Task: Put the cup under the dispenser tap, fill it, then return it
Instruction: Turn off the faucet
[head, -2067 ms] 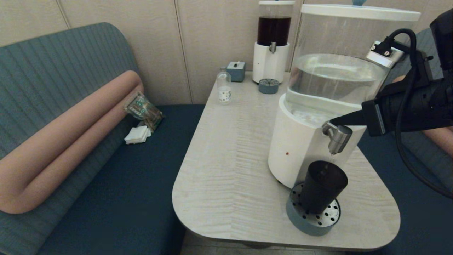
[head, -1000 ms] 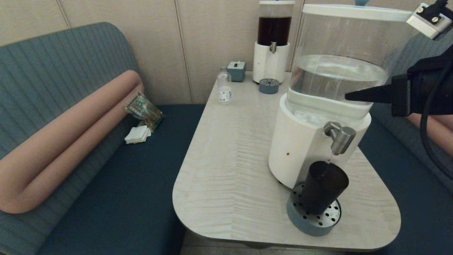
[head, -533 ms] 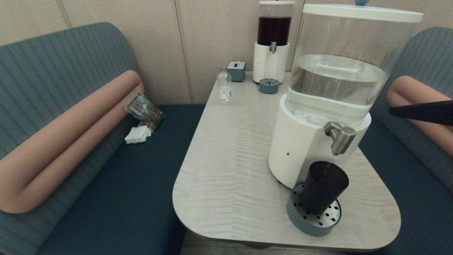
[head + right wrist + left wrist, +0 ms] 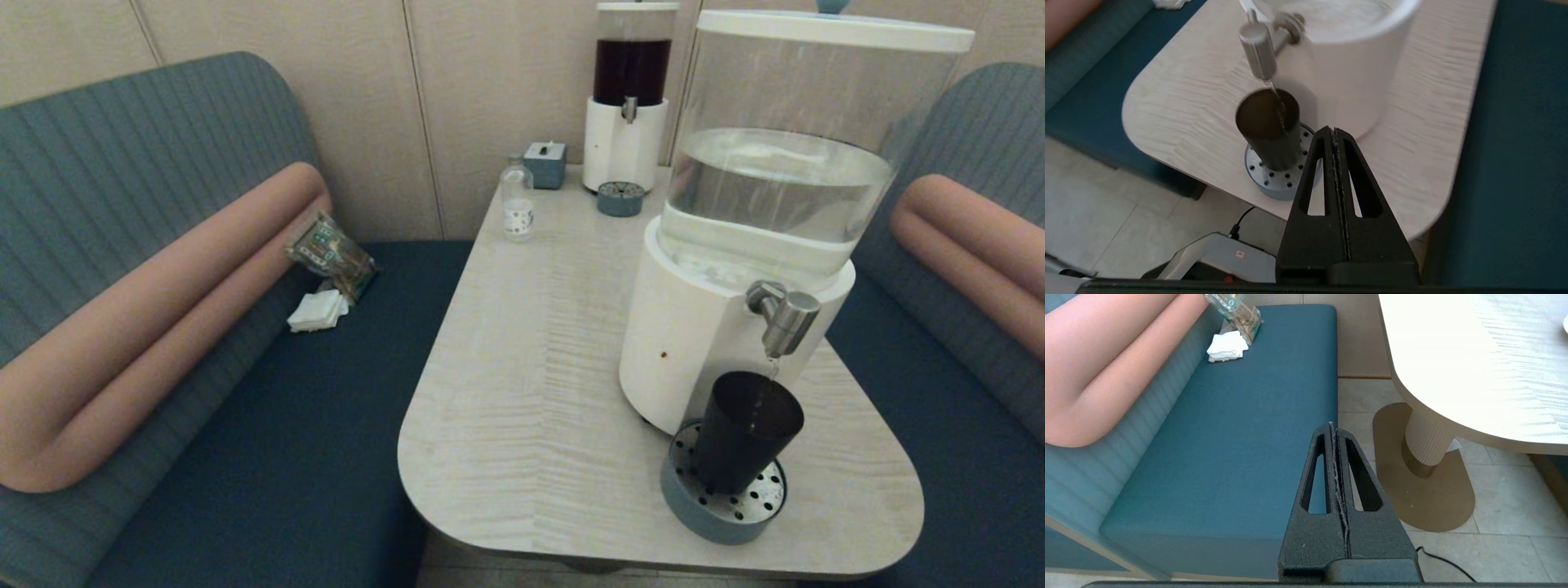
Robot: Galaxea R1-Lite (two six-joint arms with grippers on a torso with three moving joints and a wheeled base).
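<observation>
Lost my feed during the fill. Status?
Both hands shut, empty: right hand off the table edge, left hand parked over the bench. Cup on drip tray under tap, thin stream running. Nothing in the way.

Before me, a pale wood table [image 4: 531,392] stands between teal benches [image 4: 269,425] against a beige panelled wall [image 4: 490,98], over floor tiles [image 4: 1502,506].

Left hand [image 4: 1336,435] closed, empty, above edge of blue bench seat [image 4: 1241,437]; table [image 4: 1474,367] nearby; white napkins [image 4: 1227,347] on seat.
</observation>
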